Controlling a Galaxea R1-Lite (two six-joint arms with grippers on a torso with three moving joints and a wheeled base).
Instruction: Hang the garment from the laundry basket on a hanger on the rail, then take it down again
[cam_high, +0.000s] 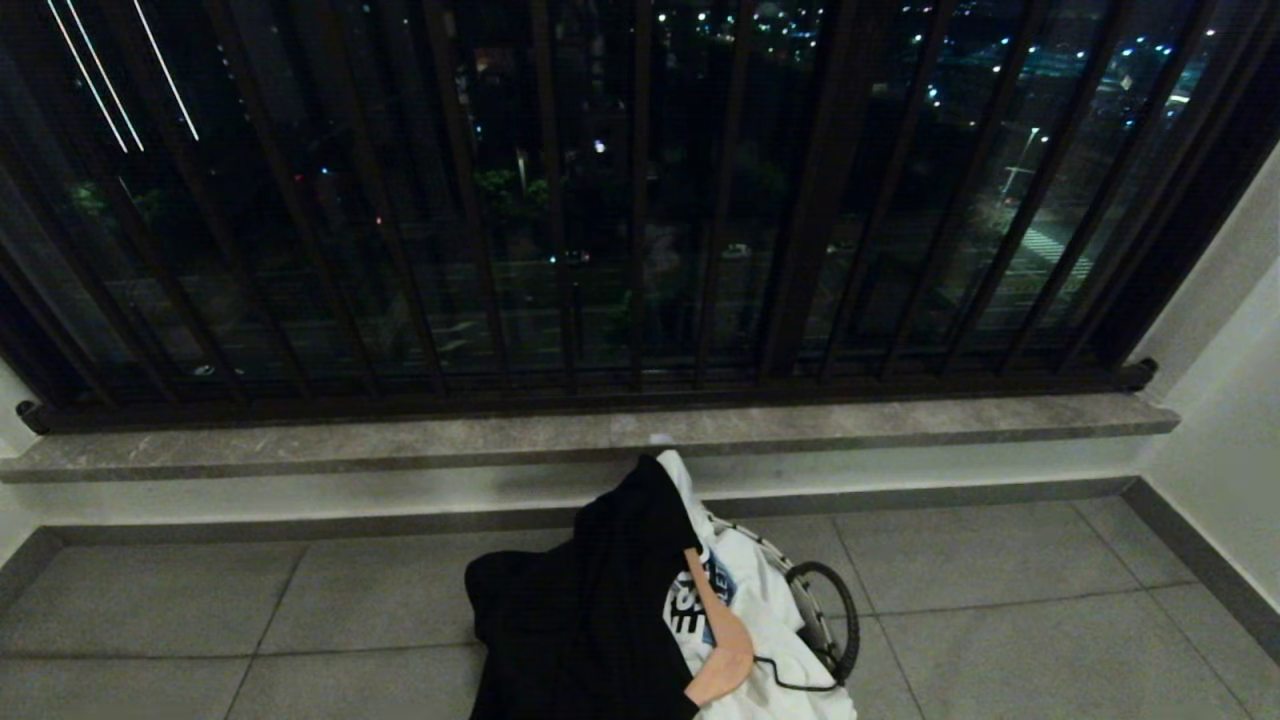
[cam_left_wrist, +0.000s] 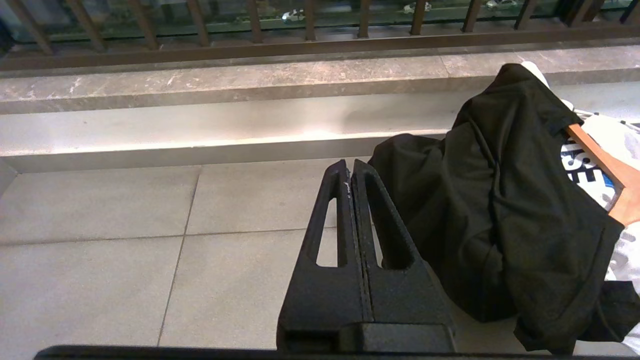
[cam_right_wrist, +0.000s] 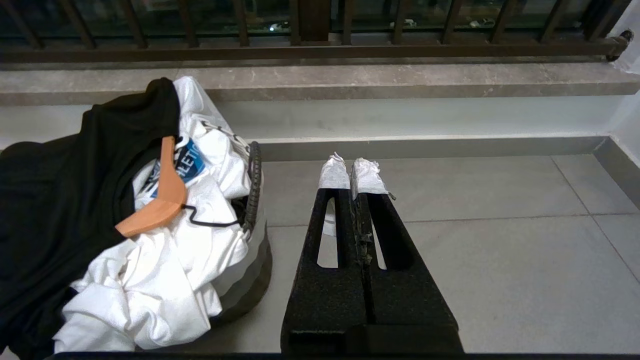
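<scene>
The laundry basket (cam_high: 812, 600) sits on the grey tiled floor (cam_high: 1000, 620) close to the low stone sill (cam_high: 900, 420) beneath the dark window bars (cam_high: 640, 200), with night lights of a city showing through them. It is heaped full: a black garment (cam_high: 590, 600) spills over its left side and down onto the tiles, a white garment (cam_high: 760, 640) with dark lettering and a blue patch bulges out on the right, and a wooden hanger (cam_high: 722, 640) with a thin black wire hook lies slanted across the top of the pile, one arm tucked under the black cloth. The basket's black loop handle (cam_high: 845, 620) stands out on its right edge. The left gripper (cam_left_wrist: 350, 167) hangs low over bare tile with its two black fingers pressed flat together, gripping nothing; the black garment lies just beside it on the robot's right, not touching it. The right gripper (cam_right_wrist: 352, 172), its tips wrapped in white tape, is likewise clenched on nothing above the floor, and the basket rests near it on the robot's left, with a strip of tile between. So the basket lies between the two grippers, ahead of both.
</scene>
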